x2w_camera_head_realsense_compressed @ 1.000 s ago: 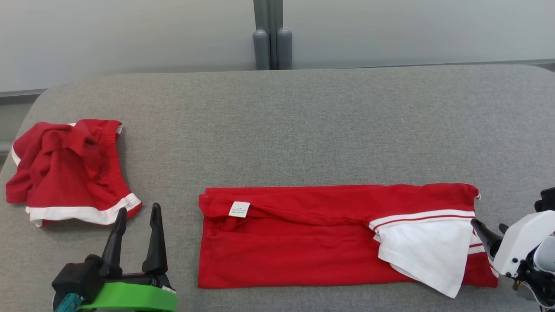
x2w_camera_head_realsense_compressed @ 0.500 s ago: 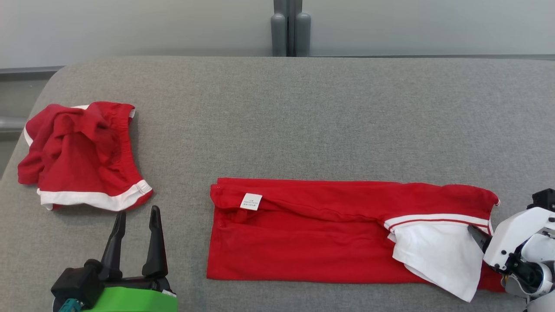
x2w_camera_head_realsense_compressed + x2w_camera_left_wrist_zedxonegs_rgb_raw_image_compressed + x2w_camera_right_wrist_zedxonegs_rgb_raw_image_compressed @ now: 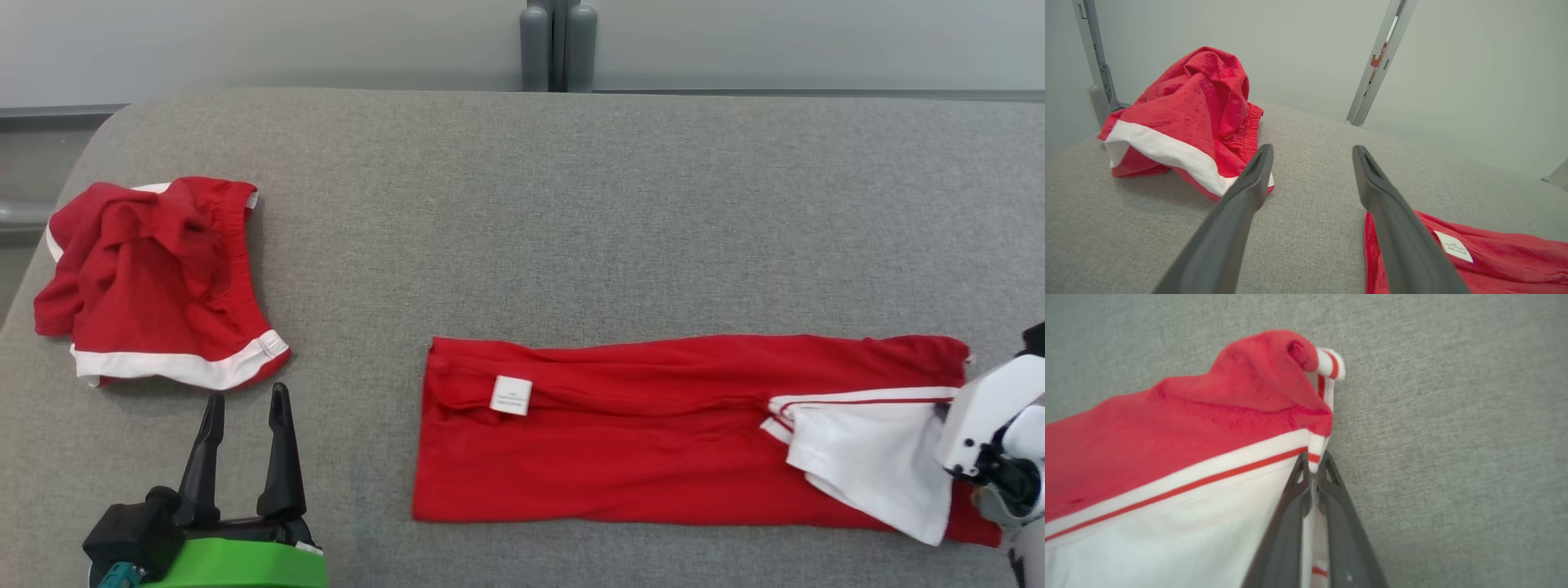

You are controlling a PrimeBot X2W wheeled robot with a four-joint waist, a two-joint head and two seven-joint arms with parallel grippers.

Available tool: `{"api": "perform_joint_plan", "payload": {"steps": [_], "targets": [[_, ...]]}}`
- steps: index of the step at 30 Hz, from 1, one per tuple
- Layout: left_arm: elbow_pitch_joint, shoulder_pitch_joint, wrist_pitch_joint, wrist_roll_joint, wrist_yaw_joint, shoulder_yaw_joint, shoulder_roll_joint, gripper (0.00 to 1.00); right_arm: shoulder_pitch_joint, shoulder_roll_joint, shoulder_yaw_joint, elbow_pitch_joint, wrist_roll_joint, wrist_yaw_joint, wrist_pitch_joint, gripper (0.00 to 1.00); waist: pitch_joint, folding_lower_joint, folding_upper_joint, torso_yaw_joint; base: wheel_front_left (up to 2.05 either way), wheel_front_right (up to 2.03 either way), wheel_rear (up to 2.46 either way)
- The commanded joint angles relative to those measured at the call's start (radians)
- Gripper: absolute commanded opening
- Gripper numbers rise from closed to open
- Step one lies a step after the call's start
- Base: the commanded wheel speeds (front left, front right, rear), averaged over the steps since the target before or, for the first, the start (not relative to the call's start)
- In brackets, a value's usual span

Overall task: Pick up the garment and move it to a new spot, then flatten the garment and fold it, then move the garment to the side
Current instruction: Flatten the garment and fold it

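Right end effector [image 3: 1312, 464] pinches garment [image 3: 620, 457] (two present).

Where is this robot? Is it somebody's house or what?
Probably a robot test room, not a house: a grey fabric-covered table, a bare pale wall with metal posts behind it, and a folded red garment and a crumpled red garment laid out.

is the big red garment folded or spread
Folded: the red garment lies as a narrow band, its top edge doubled over, label showing.
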Motion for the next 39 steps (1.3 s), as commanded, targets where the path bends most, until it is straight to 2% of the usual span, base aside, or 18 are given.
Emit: {"api": "perform_joint_plan", "payload": {"steps": [1,10,15,22,28,32,39], "targets": [[-0.003,-0.007,0.0,-0.008,-0.002,-0.001,0.0,1.0,0.0,-0.031,-0.035,-0.006,-0.028,-0.005,-0.002,0.0,-0.003,0.0,-0.0001,-0.01,0.0,0.0,0.0],[-0.012,-0.003,0.0,-0.02,-0.002,-0.012,0.001,1.0,0.043,-0.083,-0.219,-0.157,-0.121,-0.004,0.047,0.0,-0.019,0.0,-0.0001,-0.044,0.0,0.0,0.0],[-0.01,-0.006,0.0,-0.022,-0.002,-0.012,0.001,1.0,0.066,-0.071,-0.215,-0.242,-0.127,-0.003,0.107,0.0,-0.027,0.0,-0.0001,-0.06,0.0,0.0,0.0],[0.004,0.008,0.0,-0.027,-0.002,-0.012,0.001,1.0,0.109,0.005,-0.009,-0.39,0.024,-0.003,0.221,0.0,-0.059,0.0,-0.0001,-0.079,0.0,0.0,0.0],[0.012,0.013,0.0,-0.029,-0.002,-0.015,0.001,1.0,0.105,0.027,0.199,-0.448,0.089,-0.003,0.252,0.0,-0.086,0.0,-0.0001,-0.078,0.0,0.0,0.0],[0.011,0.022,0.0,-0.031,-0.002,-0.014,0.001,1.0,0.058,0.059,0.324,-0.428,0.112,-0.003,0.242,0.0,-0.093,0.0,-0.0001,-0.072,0.0,0.0,0.0],[0.015,0.015,0.0,-0.034,-0.002,-0.037,0.001,1.0,-0.036,0.122,0.474,-0.283,0.115,-0.003,0.182,0.0,-0.094,0.0,-0.0001,-0.03,0.0,0.0,0.0]]}}
